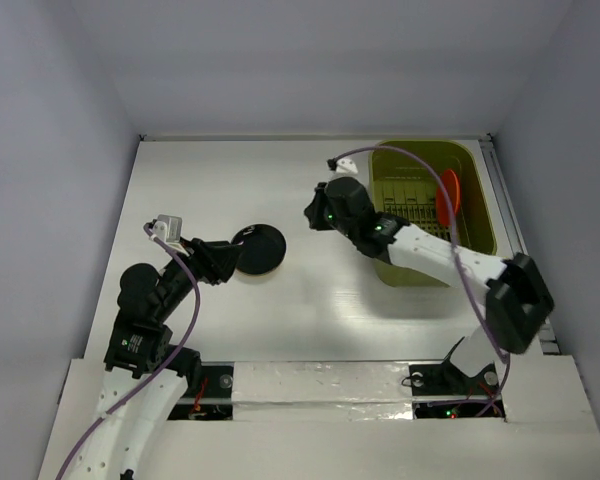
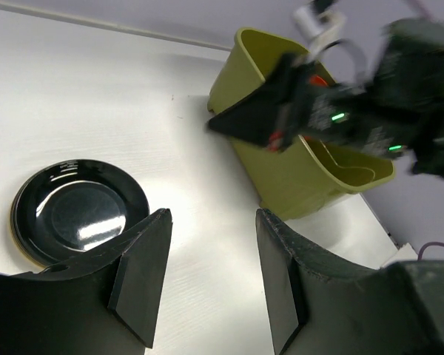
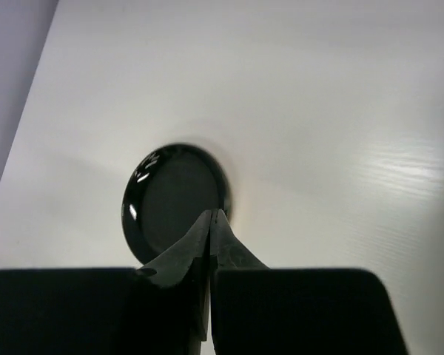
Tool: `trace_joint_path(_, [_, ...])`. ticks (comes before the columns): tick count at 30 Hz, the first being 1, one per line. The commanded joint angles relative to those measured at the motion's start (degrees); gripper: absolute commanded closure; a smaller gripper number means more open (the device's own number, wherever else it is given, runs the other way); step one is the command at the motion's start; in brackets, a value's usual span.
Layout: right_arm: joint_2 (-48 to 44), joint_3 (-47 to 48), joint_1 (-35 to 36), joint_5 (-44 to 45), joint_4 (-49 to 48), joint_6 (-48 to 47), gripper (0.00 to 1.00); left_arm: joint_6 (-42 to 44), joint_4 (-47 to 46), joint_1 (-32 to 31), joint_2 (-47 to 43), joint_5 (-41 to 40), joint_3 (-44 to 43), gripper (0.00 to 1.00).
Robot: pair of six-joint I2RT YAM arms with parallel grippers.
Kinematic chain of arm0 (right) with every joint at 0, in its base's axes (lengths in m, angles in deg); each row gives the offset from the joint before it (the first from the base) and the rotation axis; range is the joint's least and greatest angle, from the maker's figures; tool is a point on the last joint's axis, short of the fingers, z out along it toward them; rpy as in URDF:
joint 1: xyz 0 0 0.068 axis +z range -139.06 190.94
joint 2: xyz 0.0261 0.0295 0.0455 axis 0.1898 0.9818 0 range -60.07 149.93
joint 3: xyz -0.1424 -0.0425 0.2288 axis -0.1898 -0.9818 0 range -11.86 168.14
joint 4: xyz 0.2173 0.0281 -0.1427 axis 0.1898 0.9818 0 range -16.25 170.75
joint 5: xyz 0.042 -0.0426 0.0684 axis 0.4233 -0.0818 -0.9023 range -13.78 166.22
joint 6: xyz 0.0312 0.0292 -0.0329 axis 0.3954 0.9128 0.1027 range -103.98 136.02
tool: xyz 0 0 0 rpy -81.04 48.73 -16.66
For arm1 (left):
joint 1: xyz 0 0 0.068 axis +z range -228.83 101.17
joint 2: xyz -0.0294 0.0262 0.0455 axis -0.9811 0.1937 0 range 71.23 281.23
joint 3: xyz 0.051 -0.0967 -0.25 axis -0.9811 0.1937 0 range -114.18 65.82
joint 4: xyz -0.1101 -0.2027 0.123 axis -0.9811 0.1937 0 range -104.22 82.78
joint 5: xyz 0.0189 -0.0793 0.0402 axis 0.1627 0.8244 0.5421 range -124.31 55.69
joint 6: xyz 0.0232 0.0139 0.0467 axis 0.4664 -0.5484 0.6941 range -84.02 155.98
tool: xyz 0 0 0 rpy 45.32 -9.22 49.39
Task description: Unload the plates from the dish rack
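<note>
A black plate (image 1: pixel 259 249) lies flat on the white table left of centre, and a tan rim shows under its near edge. My left gripper (image 1: pixel 230 263) stands open just left of it, holding nothing; in the left wrist view the black plate (image 2: pixel 79 211) sits left of the left gripper (image 2: pixel 213 213). My right gripper (image 1: pixel 313 212) hovers shut and empty between the plate and the olive-green dish rack (image 1: pixel 480 215). An orange-red plate (image 1: pixel 447 198) stands on edge inside the rack. In the right wrist view the right gripper (image 3: pixel 216 216) points toward the black plate (image 3: pixel 174 203).
The dish rack (image 2: pixel 281 174) stands at the table's back right, close to the right wall. Grey walls enclose the table on three sides. The right arm (image 1: pixel 430 250) reaches across the rack's near left corner, trailing a purple cable (image 1: pixel 467 290).
</note>
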Motion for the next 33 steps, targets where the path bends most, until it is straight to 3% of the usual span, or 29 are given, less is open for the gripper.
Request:
trace_joint_path(1, [-9.6,-1.1,-1.8,15.3,5.9,-5.7,1.0,-0.2,-2.7,0.3,-0.4,0.7,-0.4,0.54])
trace_joint_path(4, [-15.9,-3.0,-8.9,19.0,9.5,-8.7,1.0,-0.2,-2.7,0.3,-0.7,0.7,-0.5,0.57])
trace_joint_path(7, [-19.7,-5.8,-18.4,22.8,12.7,-11.2,1.0,-0.2,-2.7,0.3,-1.1,0.7,-0.5,0.66])
trace_joint_path(9, [-20.3,-6.5,-22.5,25.7,14.5,-13.2,0.94,-0.2,-2.8,0.3,-1.2,0.7,-0.5,0.76])
trace_joint_path(12, [-19.1,-6.2,-26.8,32.5,18.1,-14.5,0.62,-0.3,-2.7,0.3,-1.3,0.6,-0.5,0.88])
trace_joint_path(13, [-18.9,-6.3,-28.8,33.6,18.3,-15.0,0.39,-0.2,-2.7,0.3,-1.2,0.5,-0.5,0.89])
trace_joint_path(16, [-17.6,-6.1,-32.2,31.6,18.0,-15.8,0.21,-0.2,-2.6,0.3,-1.4,0.6,-0.5,0.88])
trace_joint_path(21, [-13.0,-5.1,-37.6,26.4,16.4,-16.4,0.21,-0.1,-2.6,-0.2,-1.7,0.4,-0.6,0.73])
trace_joint_path(30, [-3.4,-0.7,-38.9,27.8,15.6,-17.4,0.38,-0.2,-2.4,-1.3,-1.8,0.4,-0.7,0.69])
trace_joint_path(33, [-1.2,0.0,-38.9,28.7,15.5,-17.8,0.49,0.0,-2.4,-1.8,-1.9,0.4,-0.7,0.68])
